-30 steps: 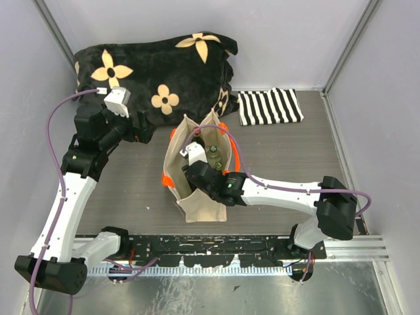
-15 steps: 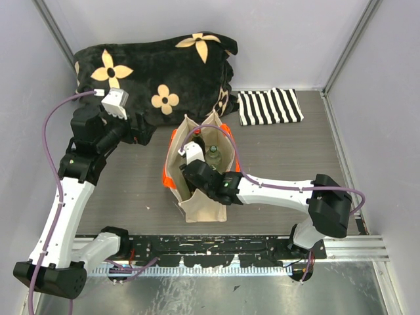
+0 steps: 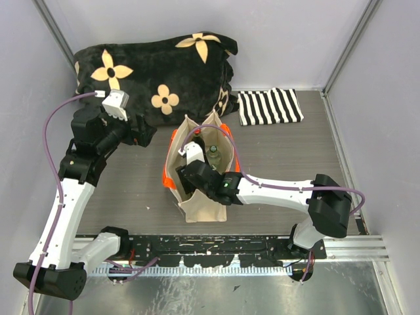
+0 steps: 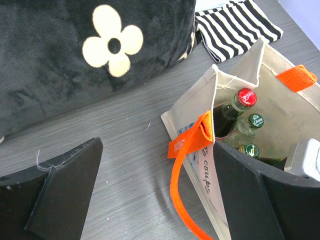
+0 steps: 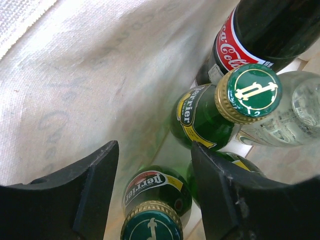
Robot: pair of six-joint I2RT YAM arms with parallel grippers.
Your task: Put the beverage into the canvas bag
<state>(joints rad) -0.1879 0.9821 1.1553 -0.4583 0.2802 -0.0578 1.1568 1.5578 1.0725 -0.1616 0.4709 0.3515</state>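
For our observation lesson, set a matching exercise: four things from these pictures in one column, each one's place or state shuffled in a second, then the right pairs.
1 Coca-Cola bottle
2 striped cloth
3 black flowered cushion
4 left gripper

A lying flat at the far right
B open, to the left of the canvas bag
C standing inside the canvas bag
D heaped along the far left

Pairs: 1-C, 2-A, 3-D, 4-B
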